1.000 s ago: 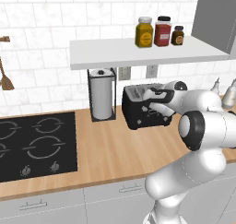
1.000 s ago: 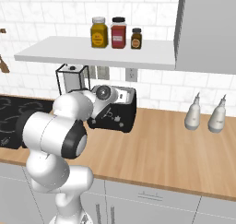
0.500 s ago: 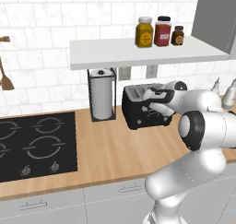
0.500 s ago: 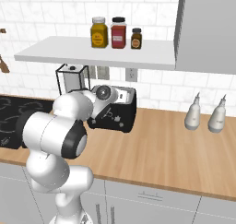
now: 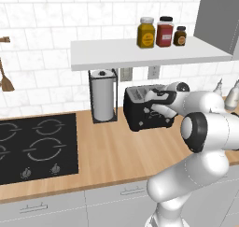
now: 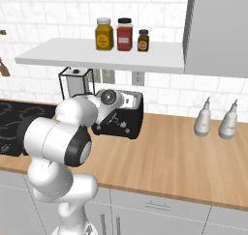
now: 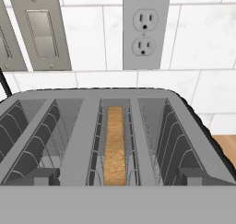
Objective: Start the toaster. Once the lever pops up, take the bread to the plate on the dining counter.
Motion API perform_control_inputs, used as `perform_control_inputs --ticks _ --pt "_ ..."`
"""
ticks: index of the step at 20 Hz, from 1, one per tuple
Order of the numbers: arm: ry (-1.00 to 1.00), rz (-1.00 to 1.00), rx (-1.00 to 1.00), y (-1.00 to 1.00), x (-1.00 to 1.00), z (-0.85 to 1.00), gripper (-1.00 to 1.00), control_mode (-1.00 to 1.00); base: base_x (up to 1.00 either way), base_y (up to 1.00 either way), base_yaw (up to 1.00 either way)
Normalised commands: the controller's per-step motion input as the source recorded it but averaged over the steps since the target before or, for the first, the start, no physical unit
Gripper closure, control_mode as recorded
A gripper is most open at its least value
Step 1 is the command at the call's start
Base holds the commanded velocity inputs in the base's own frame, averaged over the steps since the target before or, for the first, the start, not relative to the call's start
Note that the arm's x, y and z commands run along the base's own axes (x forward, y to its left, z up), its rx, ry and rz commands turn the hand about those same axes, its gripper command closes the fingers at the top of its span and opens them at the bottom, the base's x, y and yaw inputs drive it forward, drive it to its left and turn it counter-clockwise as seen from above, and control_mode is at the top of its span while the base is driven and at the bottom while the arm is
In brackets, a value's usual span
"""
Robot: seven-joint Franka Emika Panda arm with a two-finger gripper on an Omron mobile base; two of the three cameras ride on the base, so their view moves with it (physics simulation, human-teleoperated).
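Observation:
The black toaster [image 5: 139,113] stands on the wood worktop against the tiled wall, also seen from the other side as the toaster [image 6: 127,119]. In the hand view I look down onto the toaster [image 7: 83,140] and its four slots. The bread [image 7: 114,144] stands on edge in the third slot from the left, sunk between the wires. My gripper [image 7: 119,176] hovers just above the toaster's front edge, open, its fingertips [image 7: 44,176] wide apart with nothing between them. From the base, my gripper [image 5: 156,104] sits over the toaster's front. The plate and the dining counter are out of view.
A paper-towel roll [image 5: 103,96] stands left of the toaster, and a black hob [image 5: 35,146] lies further left. A shelf [image 5: 140,53] with three jars hangs above. Two white bottles [image 6: 215,122] stand to the right. A socket [image 7: 146,28] is on the wall behind.

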Motion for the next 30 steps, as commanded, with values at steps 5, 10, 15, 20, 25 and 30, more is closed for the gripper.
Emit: perform_control_inputs --ticks 5,10,15,20,25,30 --pt "0.00 0.00 0.00 0.00 0.00 0.00 -1.00 -1.00 0.00 0.00 0.00" --pt "0.00 0.00 0.00 0.00 0.00 0.00 -1.00 -1.00 0.00 0.00 0.00" --pt "0.00 0.00 0.00 0.00 0.00 0.00 -1.00 -1.00 0.00 0.00 0.00" --pt "0.00 0.00 0.00 0.00 0.00 0.00 -1.00 -1.00 0.00 0.00 0.00" --pt "0.00 0.00 0.00 0.00 0.00 0.00 -1.00 -1.00 0.00 0.00 0.00" --pt "0.00 0.00 0.00 0.00 0.00 0.00 -1.00 -1.00 0.00 0.00 0.00"
